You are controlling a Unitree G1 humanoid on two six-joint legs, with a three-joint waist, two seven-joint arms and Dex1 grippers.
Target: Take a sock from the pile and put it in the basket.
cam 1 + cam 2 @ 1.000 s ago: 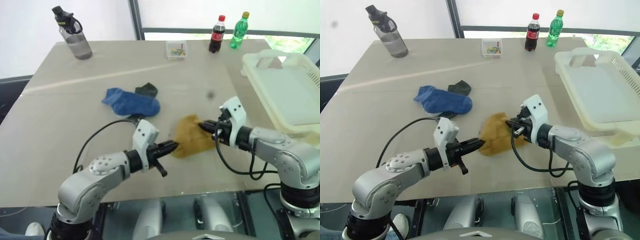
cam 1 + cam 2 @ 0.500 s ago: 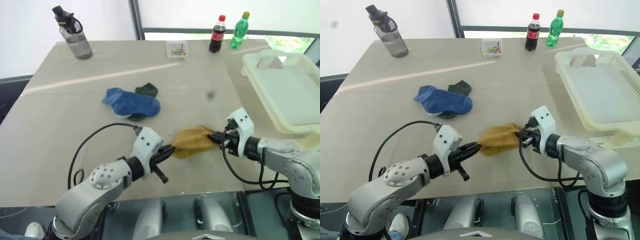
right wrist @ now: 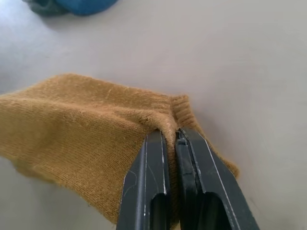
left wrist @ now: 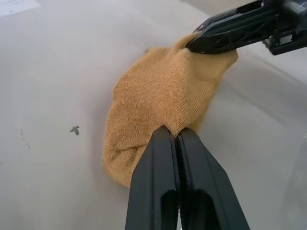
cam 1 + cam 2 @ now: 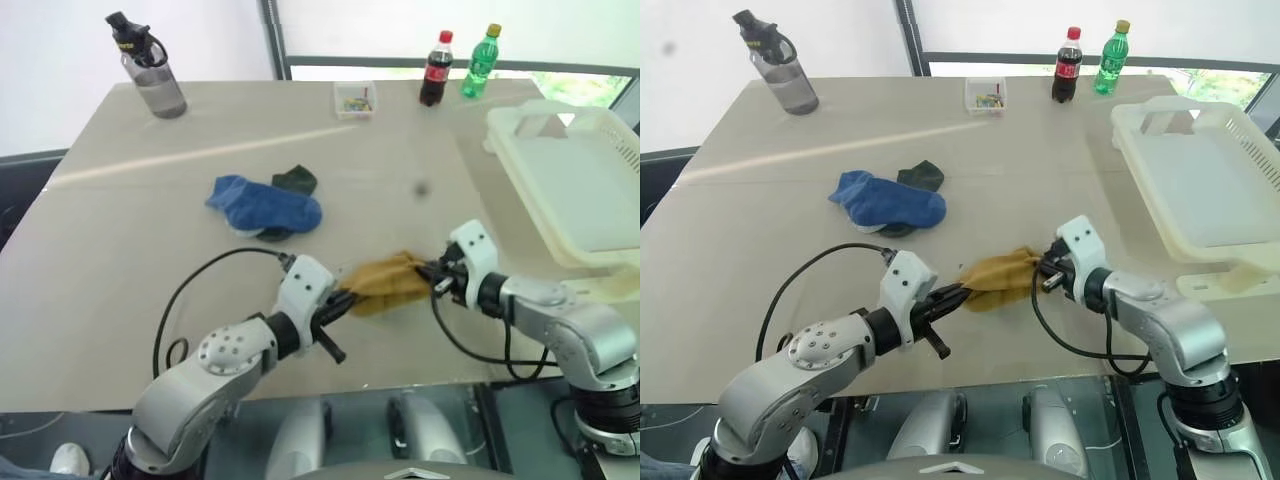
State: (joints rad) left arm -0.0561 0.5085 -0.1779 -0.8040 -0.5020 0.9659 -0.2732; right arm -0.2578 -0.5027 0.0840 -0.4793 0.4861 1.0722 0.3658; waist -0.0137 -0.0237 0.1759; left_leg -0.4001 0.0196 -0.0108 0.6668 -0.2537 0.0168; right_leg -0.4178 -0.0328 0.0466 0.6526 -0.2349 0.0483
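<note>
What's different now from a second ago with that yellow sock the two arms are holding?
Both end effectors, left and right, have carried the mustard sock down and toward the table's near edge, stretching it flatter between them. Both stay shut on it; nothing was released. The blue sock, dark green sock, basket and bottles kept their places.

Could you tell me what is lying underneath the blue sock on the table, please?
A dark green sock sticks out behind and under the blue sock. How far it reaches beneath is covered.
</note>
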